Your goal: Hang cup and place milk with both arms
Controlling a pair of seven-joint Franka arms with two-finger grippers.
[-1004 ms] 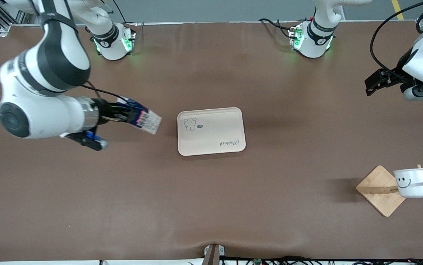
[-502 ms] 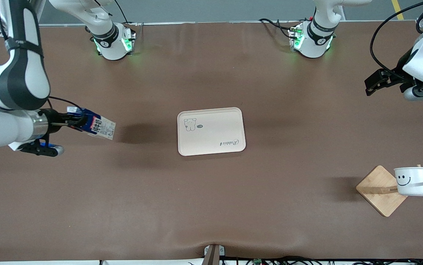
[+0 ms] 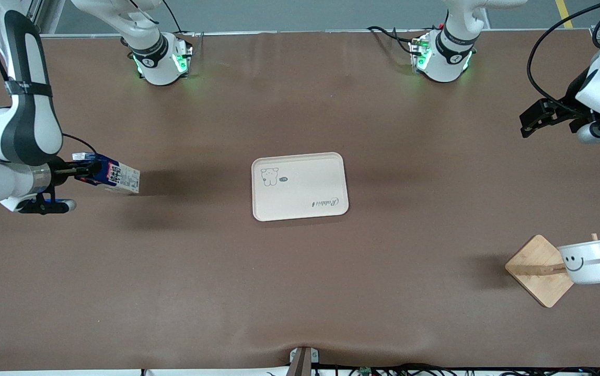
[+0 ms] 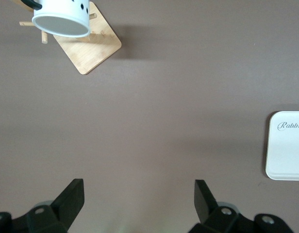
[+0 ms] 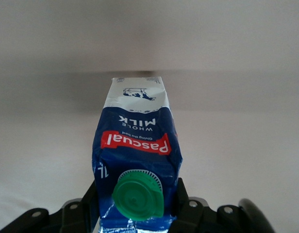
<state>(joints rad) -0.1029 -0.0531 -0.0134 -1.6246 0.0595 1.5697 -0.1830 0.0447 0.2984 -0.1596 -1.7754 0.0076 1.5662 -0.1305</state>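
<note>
The right tool [image 3: 78,171] clamps the dark-blue gable-top milk carton [image 3: 111,177], tilted, above the brown surface [image 3: 300,292] at nine o'clock of the cream tray [image 3: 300,186]. The left tool [image 4: 139,204] waits spread wide, empty, at two o'clock. The white smiley enamel cup [image 3: 587,261] hangs on the wooden peg stand [image 3: 538,270] at four o'clock.

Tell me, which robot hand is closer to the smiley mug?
Left. The left gripper hangs open above the table at the smiley mug's end; the right gripper, holding the milk carton, is at the table's other end.

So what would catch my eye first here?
Probably the milk, clamped in the right gripper over the right arm's end of the table. Then the smiley cup hanging on the wooden rack at the left arm's end, and the cream tray mid-table.
</note>
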